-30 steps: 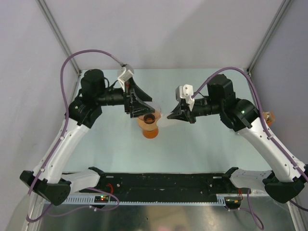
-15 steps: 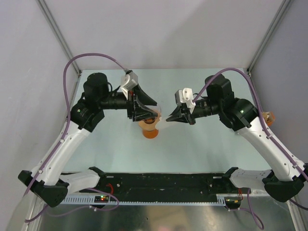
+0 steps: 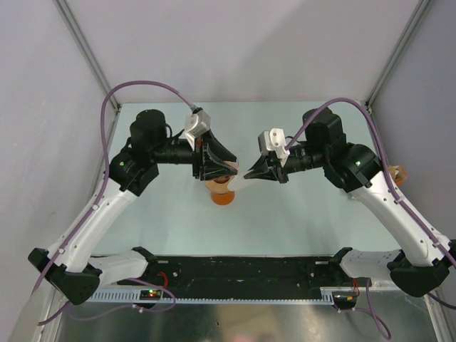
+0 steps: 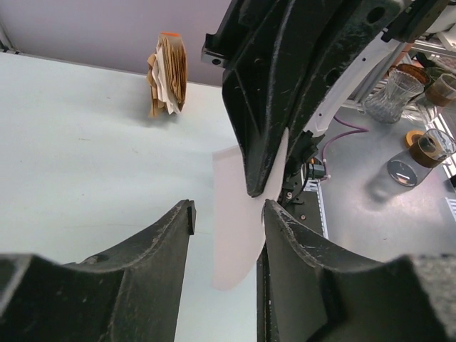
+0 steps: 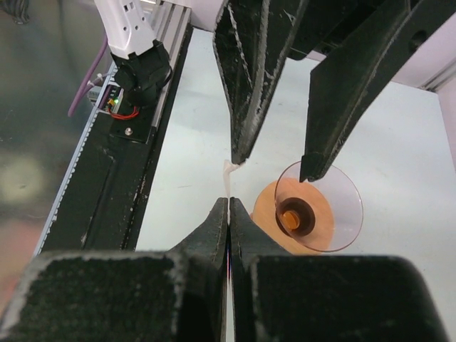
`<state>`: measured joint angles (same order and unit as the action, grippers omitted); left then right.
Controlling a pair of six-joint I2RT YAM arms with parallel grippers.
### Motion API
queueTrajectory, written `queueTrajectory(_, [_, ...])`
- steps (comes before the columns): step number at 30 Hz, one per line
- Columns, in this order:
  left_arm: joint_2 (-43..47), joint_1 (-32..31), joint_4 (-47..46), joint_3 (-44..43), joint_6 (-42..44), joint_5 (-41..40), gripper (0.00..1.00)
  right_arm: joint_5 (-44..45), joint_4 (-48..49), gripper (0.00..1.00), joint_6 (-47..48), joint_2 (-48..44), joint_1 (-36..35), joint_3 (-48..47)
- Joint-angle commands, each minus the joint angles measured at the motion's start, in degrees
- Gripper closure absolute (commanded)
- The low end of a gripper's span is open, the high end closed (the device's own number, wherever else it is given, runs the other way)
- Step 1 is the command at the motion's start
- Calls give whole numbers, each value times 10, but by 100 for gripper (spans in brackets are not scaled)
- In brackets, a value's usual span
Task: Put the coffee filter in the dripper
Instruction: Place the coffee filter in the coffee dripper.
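The left fingers (image 4: 299, 256) have narrowed, yet stand parted astride the coffee filter (image 4: 239, 214); clenched right fingers (image 5: 214, 221) pinch it beside the dripper (image 5: 313, 206).

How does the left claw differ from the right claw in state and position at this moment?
The left claw has its jaws apart, while the right claw has its jaws pressed together. The right claw pinches the coffee filter; the left claw pinches nothing, though the filter reaches into its gap. The left claw is over the dripper; the right claw is beside it. Both are black and point toward each other.
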<state>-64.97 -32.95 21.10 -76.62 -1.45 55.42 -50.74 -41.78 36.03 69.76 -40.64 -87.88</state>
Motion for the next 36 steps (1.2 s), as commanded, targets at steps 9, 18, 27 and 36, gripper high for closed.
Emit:
queueTrajectory(9, [-9, -4, -16, -5, 3, -14, 50, -12, 0, 100, 9, -1, -11, -34])
queueTrajectory(18, [-3, -4, -16, -5, 13, 0, 49, 0, -8, 100, -4, 12, -6, -48])
queueTrajectory(27, [-2, -4, -16, -4, 8, 5, 49, 6, -13, 100, -9, 13, 1, -47])
queueTrajectory(36, [3, -4, -16, -2, 4, -7, 48, 9, -15, 100, -13, 11, 4, -44])
